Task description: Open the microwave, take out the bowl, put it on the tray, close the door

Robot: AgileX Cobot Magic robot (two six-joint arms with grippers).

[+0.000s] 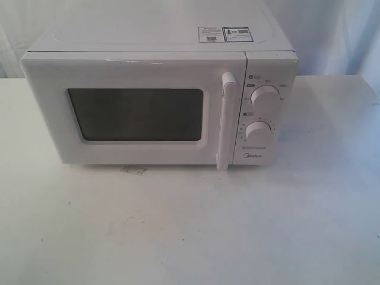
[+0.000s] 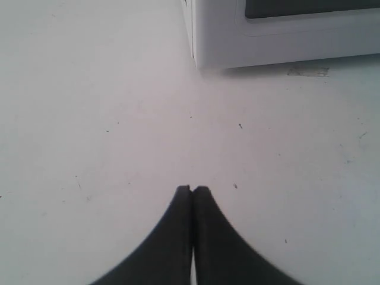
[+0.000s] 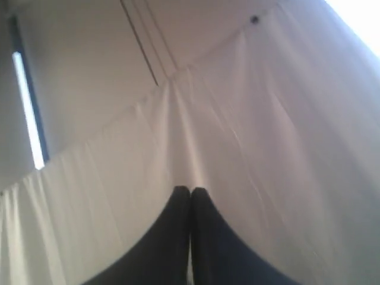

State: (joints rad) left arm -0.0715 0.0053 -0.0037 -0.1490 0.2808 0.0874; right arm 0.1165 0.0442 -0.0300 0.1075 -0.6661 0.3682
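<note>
Well ahead of the closed left hand [image 2: 192, 190] stands the microwave [image 2: 285, 38].

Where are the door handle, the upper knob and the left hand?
door handle [image 1: 228, 119], exterior view, middle of the vertical white bar.
upper knob [image 1: 265, 95], exterior view, centre of its round face.
left hand [image 2: 192, 189], left wrist view, between its shut fingertips.
</note>
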